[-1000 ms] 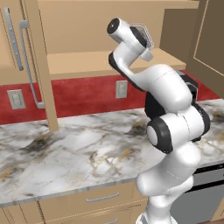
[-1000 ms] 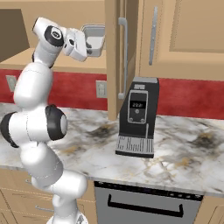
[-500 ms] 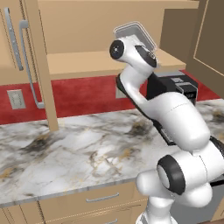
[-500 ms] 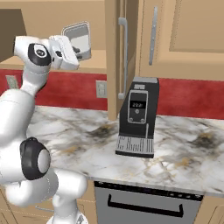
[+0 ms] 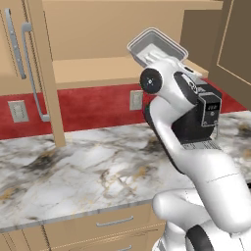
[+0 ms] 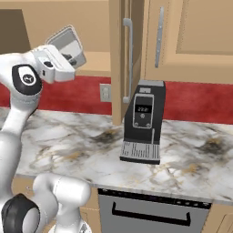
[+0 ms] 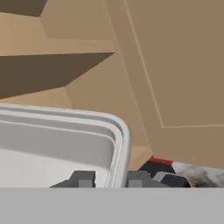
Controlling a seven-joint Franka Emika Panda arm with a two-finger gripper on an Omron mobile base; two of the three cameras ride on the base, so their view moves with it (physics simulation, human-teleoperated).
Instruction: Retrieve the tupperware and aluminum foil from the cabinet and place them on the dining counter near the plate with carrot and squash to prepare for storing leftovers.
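Note:
My gripper (image 7: 111, 179) is shut on the rim of the tupperware (image 7: 57, 140), a shallow grey translucent container. One fingertip (image 7: 83, 178) sits inside the rim and the other outside it. The tupperware (image 5: 157, 45) hangs tilted in the air in front of the open cabinet's shelf (image 5: 93, 68), above the gripper (image 5: 162, 59). From the right side the tupperware (image 6: 68, 44) is up at the left, held by the gripper (image 6: 61, 57), left of the cabinet door (image 6: 119, 54). The aluminum foil, dining counter, plate and carrot are out of view.
A black coffee machine (image 6: 143, 120) stands on the marble wall counter (image 5: 88, 171), close behind the arm. An open cabinet door with a silver bar handle (image 5: 28, 73) juts out at the left. Red backsplash holds an outlet (image 5: 136, 99). A dishwasher (image 6: 150, 211) sits below.
The arm has swung its elbow out towards the base. The tupperware has come a little away from the cabinet, leftwards in the right base view, and is more tilted.

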